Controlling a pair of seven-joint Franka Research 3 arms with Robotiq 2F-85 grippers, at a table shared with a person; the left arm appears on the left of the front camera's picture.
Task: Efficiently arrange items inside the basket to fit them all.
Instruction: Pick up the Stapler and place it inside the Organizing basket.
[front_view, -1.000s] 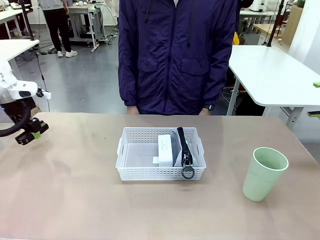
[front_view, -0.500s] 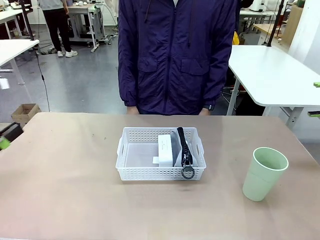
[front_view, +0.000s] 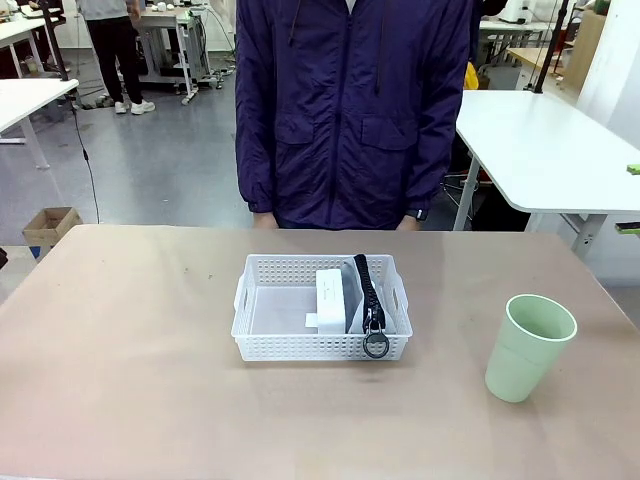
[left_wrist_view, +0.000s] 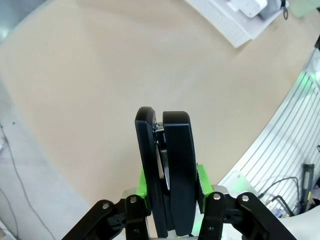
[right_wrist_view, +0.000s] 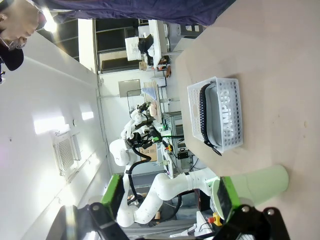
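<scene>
Black stapler (left_wrist_view: 170, 145) sits clamped in my left gripper (left_wrist_view: 172, 182); that arm has swung away off the table's (front_view: 130, 380) left edge since a second ago. My right gripper (right_wrist_view: 167, 197) gapes wide, empty. Basket (front_view: 322, 346) with box (front_view: 330, 293) and pouch (front_view: 354, 300) inside, and cup (front_view: 528, 345) to its right, are unmoved.

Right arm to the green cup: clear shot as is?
Probably yes. The green cup stands upright, alone on bare table, apart from the basket, and the right hand is open and empty close by.
</scene>
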